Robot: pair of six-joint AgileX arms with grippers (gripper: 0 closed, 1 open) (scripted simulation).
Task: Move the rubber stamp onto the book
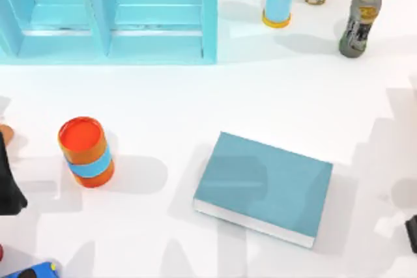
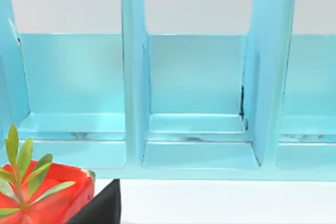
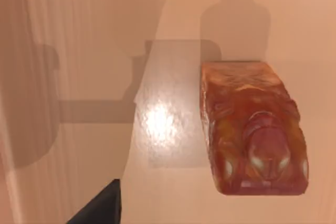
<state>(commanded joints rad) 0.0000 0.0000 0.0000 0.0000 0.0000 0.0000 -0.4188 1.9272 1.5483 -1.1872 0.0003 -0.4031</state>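
Approach stage: the rubber stamp point(image 3: 252, 129) stood on the table beneath the right gripper's wrist camera — not yet gripped. Finger state could not be told. The book point(image 1: 264, 187) lay mid-table, bare. Next move required descent and closing — judged.

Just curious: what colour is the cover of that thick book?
Plain teal-blue cover, white page edges on the thick book; top view shows it best.

Black left arm point(image 1: 10, 183), black right arm point(image 1: 412, 232)
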